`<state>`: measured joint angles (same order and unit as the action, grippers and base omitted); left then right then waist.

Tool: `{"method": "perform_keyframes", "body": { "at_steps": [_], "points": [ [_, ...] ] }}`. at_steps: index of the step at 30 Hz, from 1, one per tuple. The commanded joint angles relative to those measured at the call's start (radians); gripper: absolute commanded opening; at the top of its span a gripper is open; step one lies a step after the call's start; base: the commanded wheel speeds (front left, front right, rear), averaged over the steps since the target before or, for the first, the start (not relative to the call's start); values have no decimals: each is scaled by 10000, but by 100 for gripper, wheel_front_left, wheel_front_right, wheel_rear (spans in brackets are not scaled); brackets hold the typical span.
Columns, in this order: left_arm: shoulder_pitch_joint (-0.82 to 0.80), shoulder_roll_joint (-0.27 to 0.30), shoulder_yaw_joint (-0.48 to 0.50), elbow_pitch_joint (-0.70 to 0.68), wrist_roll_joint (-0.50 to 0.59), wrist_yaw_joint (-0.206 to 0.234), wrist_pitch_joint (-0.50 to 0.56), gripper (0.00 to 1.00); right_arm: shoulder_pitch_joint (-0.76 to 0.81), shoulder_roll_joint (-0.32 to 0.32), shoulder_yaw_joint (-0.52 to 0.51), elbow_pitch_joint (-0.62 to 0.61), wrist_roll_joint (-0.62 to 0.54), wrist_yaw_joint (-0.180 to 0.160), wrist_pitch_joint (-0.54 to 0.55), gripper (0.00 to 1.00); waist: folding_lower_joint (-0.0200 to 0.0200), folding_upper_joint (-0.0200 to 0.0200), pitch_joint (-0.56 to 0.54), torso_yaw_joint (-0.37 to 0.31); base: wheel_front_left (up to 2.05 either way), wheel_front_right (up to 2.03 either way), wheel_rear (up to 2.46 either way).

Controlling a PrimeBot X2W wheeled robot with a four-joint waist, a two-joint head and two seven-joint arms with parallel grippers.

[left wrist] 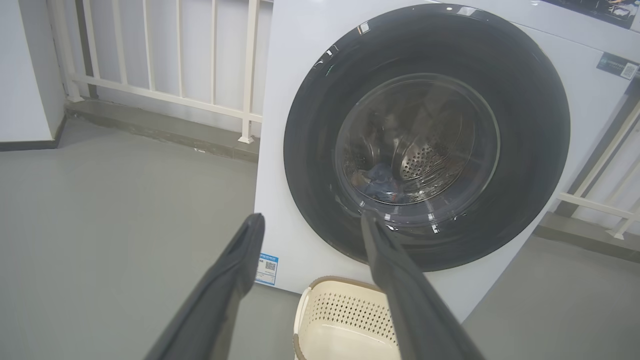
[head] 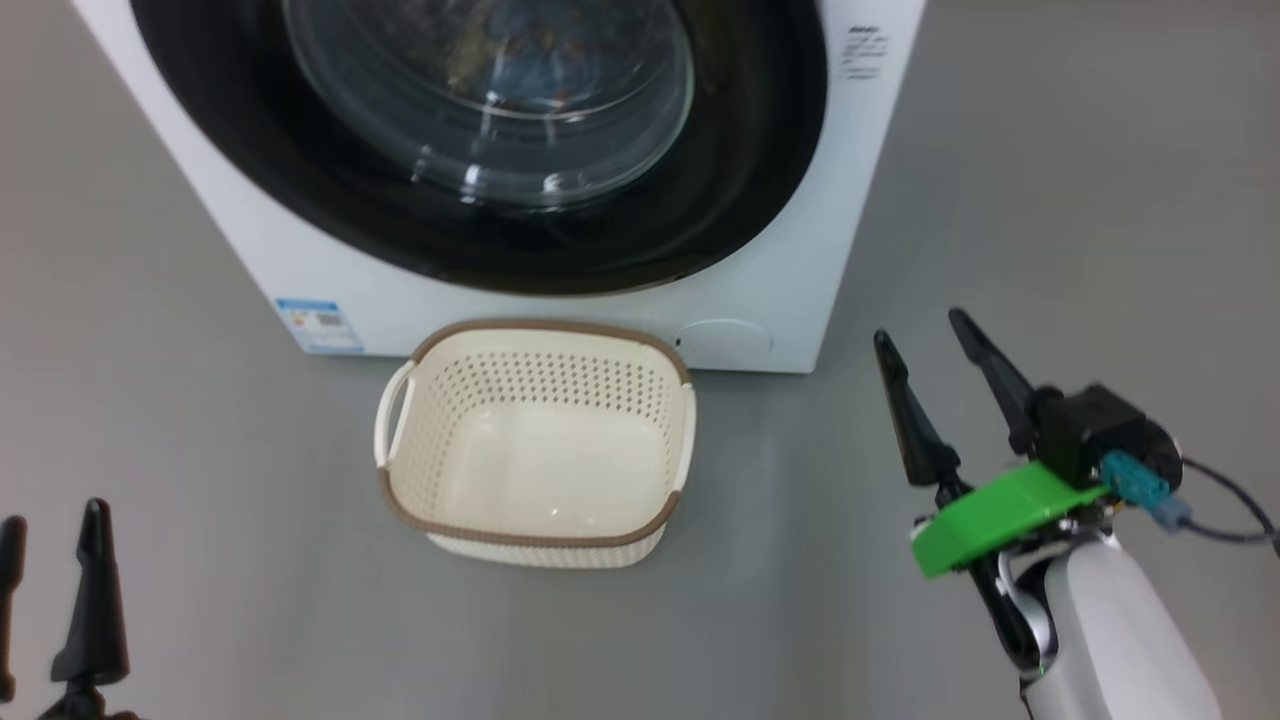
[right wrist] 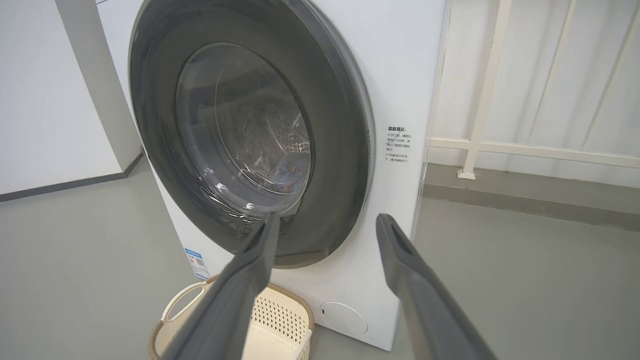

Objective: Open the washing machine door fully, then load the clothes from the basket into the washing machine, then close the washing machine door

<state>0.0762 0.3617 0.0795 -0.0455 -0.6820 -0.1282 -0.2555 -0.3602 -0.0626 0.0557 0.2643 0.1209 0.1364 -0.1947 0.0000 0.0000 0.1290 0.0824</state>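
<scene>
washing machine (head: 780,300) 1 | door (head: 760,150) 1 | basket (head: 545,327) 1 | fingers (head: 912,420) 4

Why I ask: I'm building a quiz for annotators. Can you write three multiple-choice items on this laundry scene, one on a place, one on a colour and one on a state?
1. Where does the basket stand?
A) on the floor, just in front of the washing machine
B) on top of the machine
C) inside the drum

2. What colour is the basket's rim?
A) green
B) brown
C) blue

3. In what state is the washing machine door?
A) swung wide open
B) shut
C) taken off

Answers:
1 A: the head view shows it on the grey floor below the door.
2 B: a brown woven-look band runs round the cream body.
3 B: in both wrist views the black ring lies flat against the white front.
</scene>
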Motion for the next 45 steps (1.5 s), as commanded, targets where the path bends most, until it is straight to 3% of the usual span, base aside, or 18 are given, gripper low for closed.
{"method": "perform_keyframes", "body": {
  "at_steps": [1,14,22,45],
  "points": [
    [-126,241,438,-297,127,-25,-63,100,140,124,284,-350,100,-57,-143,100,0,0,-430,-444,0,0,0],
    [258,-356,744,-336,370,-25,-63,100,2169,124,406,-1392,497,-57,-654,100,0,0,-826,-964,0,0,0],
    [505,-294,244,-501,337,-25,-63,100,3102,124,170,-2129,688,-57,-668,100,0,0,-918,-1087,0,0,0],
    [479,-45,-275,-383,235,-25,-63,100,3178,124,-42,-2196,789,-57,-670,100,0,0,-958,-1129,0,0,0]
  ]
}}
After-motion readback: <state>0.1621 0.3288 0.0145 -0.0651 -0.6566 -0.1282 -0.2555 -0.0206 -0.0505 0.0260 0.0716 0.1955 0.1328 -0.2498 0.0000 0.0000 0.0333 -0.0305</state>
